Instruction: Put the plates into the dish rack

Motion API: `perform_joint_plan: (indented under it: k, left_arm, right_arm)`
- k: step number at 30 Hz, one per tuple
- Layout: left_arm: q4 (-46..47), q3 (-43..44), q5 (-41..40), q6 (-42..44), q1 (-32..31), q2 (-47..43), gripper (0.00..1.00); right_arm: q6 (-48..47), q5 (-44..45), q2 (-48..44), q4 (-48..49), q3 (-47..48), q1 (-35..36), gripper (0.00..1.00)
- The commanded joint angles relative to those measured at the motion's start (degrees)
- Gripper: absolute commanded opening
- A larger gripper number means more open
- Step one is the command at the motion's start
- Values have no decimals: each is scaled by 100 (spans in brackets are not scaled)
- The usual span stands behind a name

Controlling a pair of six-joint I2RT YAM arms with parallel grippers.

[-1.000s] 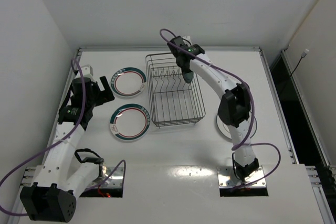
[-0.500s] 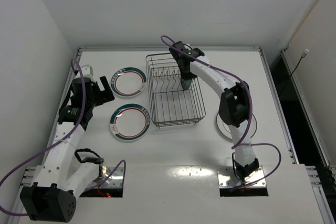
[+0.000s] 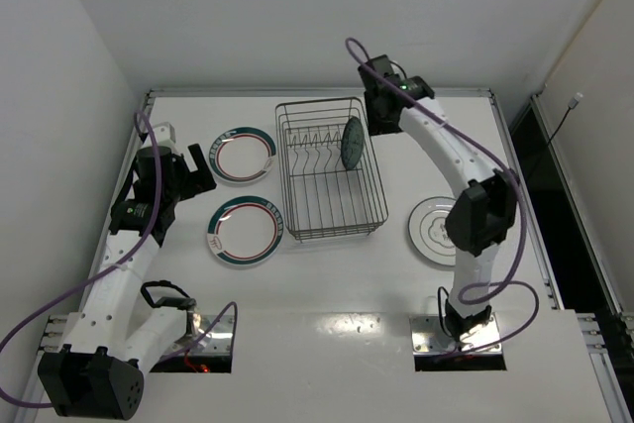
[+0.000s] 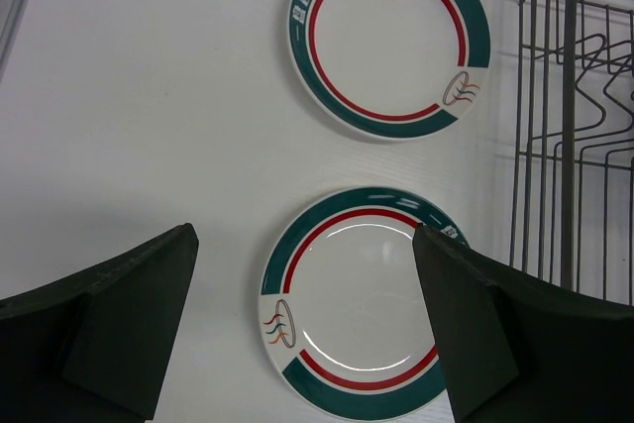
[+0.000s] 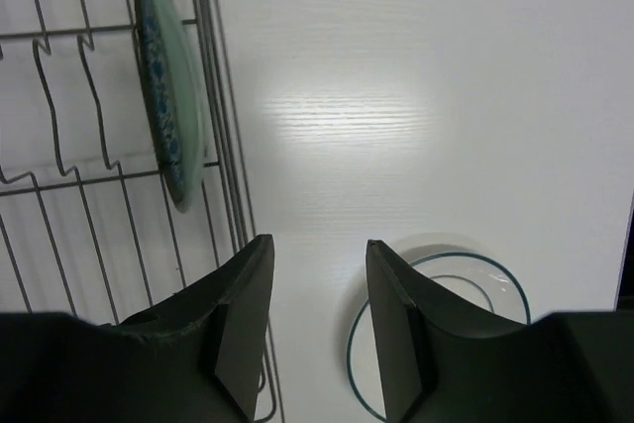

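Note:
The dark wire dish rack (image 3: 330, 226) stands mid-table. The small teal plate (image 3: 351, 142) stands on edge between its prongs at the rack's right side; it also shows in the right wrist view (image 5: 166, 96). Two white plates with green-and-red rims lie flat left of the rack, one far (image 3: 245, 154) and one near (image 3: 245, 231); both show in the left wrist view (image 4: 389, 35) (image 4: 359, 296). A white plate with a grey line (image 3: 434, 230) lies right of the rack. My right gripper (image 3: 377, 118) is open and empty, raised right of the rack. My left gripper (image 3: 201, 168) is open and empty, left of the plates.
The table's raised rim (image 3: 317, 92) runs along the back, with white walls close behind and on the left. The rack's wires (image 4: 568, 116) rise at the right of the left wrist view. Purple cables trail along both arms.
My right gripper let go of the teal plate, which now stands in the rack, and moved up and to the right out of the rack. The left arm has not moved.

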Motion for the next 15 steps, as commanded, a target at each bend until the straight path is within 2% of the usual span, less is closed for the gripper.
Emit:
perform_joint_plan:
  k: [1, 4, 7, 8, 10, 11, 15]
  left_arm:
    - [4, 121, -97, 53, -55, -70, 88]
    - [4, 121, -98, 53, -55, -70, 88]
    - [4, 121, -98, 53, -55, -70, 88]
    - [4, 121, -98, 53, -55, -70, 88]
    - [4, 121, -98, 53, -55, -70, 88]
    - [4, 121, -98, 53, -55, -70, 88]
    - [4, 121, -98, 53, -55, -70, 88]
  right_arm:
    - [-10, -323, -589, 123, -209, -358, 39]
    - [130, -910, -1186, 473, -1462, -1095, 39]
    - [473, -1964, -1810, 712, -2809, -2342, 51]
    - [578, -2646, -1968, 964, -3178, -3068, 57]
    - [955, -3160, -2275, 1203, -3846, -3626, 64]
    - [1140, -3415, -2277, 1370, -4319, -3925, 70]
    - [1256, -3110, -2268, 1205, -4649, -4304, 83]
